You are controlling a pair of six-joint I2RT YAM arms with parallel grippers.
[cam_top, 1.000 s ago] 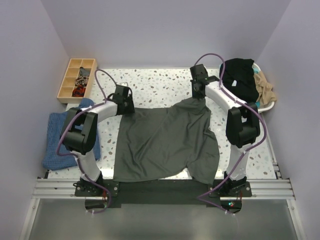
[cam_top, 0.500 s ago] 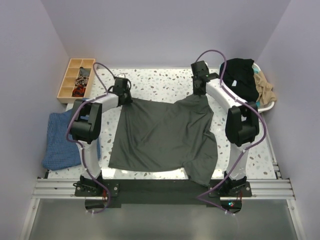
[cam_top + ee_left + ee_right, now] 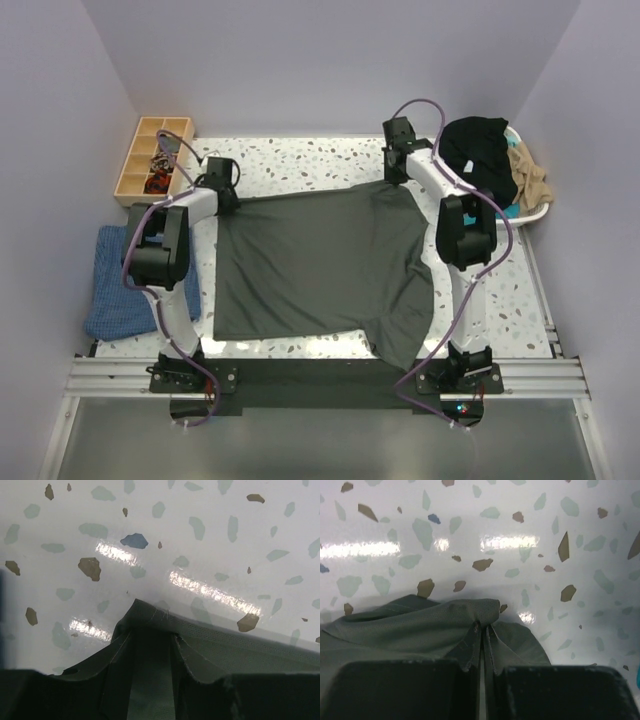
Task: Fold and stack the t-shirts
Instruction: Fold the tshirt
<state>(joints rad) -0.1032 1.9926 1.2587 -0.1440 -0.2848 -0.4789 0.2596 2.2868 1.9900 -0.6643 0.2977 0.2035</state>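
The charcoal-grey t-shirt (image 3: pixel 320 265) lies spread across the middle of the table. Its far edge is stretched between my two grippers. My left gripper (image 3: pixel 222 190) is at the shirt's far left corner. In the left wrist view (image 3: pixel 152 632) its fingers stand apart, with the shirt's hem (image 3: pixel 240 650) round the tips. My right gripper (image 3: pixel 398 175) is at the far right corner. In the right wrist view (image 3: pixel 482 625) it is shut on a pinch of the shirt (image 3: pixel 395 625). A black t-shirt (image 3: pixel 478 155), a tan one (image 3: pixel 530 182) and a teal scrap (image 3: pixel 511 209) lie piled at the far right.
A wooden compartment box (image 3: pixel 153 155) with small rolled-up cloths stands at the far left. A blue cloth (image 3: pixel 118 280) lies at the left edge. The pile at the far right sits in a white basket (image 3: pixel 540 212). Purple cables loop over both arms.
Both grippers have moved toward the back and apart, the left one further left. The shirt's far edge has gone from bunched to stretched, and the shirt now lies flatter and wider.
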